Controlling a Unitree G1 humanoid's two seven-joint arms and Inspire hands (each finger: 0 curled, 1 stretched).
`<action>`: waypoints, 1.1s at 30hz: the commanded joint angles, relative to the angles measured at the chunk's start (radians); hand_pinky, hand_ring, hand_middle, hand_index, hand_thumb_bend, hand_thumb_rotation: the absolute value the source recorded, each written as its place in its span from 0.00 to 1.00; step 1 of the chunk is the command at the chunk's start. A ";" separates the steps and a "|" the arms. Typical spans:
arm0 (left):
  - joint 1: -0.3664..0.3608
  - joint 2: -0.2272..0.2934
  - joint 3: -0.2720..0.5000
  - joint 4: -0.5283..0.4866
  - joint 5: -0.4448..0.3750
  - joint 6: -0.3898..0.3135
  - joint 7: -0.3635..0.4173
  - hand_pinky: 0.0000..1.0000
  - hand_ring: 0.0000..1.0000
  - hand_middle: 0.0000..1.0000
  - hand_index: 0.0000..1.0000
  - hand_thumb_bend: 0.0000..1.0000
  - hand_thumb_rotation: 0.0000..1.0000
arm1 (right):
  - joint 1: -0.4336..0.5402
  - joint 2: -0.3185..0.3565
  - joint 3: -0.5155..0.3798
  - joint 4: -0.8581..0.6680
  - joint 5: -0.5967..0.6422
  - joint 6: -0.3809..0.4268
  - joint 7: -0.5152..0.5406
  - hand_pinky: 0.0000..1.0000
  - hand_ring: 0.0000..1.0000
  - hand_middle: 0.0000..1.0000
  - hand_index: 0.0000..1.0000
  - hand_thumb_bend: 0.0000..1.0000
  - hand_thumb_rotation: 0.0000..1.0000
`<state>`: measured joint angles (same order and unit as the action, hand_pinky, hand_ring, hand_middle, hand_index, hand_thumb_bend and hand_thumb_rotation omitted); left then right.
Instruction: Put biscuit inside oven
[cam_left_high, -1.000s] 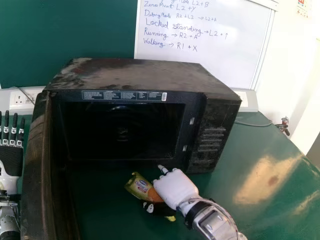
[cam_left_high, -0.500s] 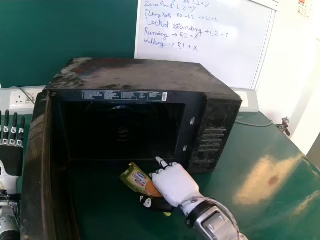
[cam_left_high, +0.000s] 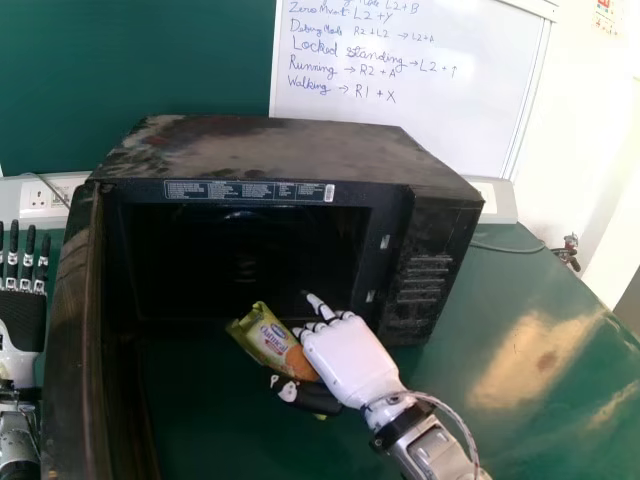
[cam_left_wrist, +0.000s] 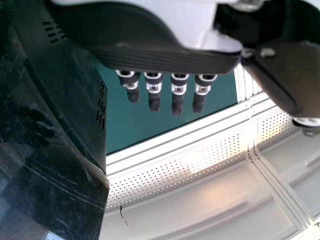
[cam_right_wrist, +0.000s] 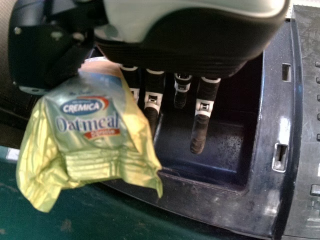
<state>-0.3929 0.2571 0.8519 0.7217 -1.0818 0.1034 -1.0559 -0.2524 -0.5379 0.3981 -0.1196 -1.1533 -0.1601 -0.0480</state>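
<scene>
The right hand pinches the biscuit packet by 1 end, likely so the rest can slip first into the oven ahead of that hand, while the left hand, fingers straight, is beside the open door.

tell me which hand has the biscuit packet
The right hand, in front of the oven, grips the packet; the left hand, left of the door, is empty.

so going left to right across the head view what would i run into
left hand → open oven door → biscuit packet → right hand → oven's control panel
</scene>
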 joint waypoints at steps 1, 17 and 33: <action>0.043 -0.037 0.002 0.043 0.005 0.006 -0.001 0.00 0.00 0.48 0.49 0.51 0.00 | -0.008 0.010 -0.012 0.004 0.015 -0.004 -0.021 0.52 0.50 0.48 0.50 0.52 0.00; 0.045 -0.038 0.001 0.039 0.005 0.003 0.001 0.00 0.00 0.48 0.49 0.51 0.00 | -0.064 0.039 -0.018 0.021 0.029 0.003 -0.028 0.52 0.50 0.48 0.50 0.52 0.00; 0.046 -0.043 0.005 0.032 0.003 0.002 0.008 0.00 0.00 0.48 0.49 0.51 0.00 | -0.138 0.088 -0.006 0.079 0.039 0.012 -0.015 0.52 0.55 0.51 0.47 0.52 0.00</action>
<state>-0.3935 0.2548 0.8530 0.7156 -1.0819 0.0982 -1.0542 -0.3667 -0.4586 0.3914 -0.0489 -1.1268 -0.1497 -0.0588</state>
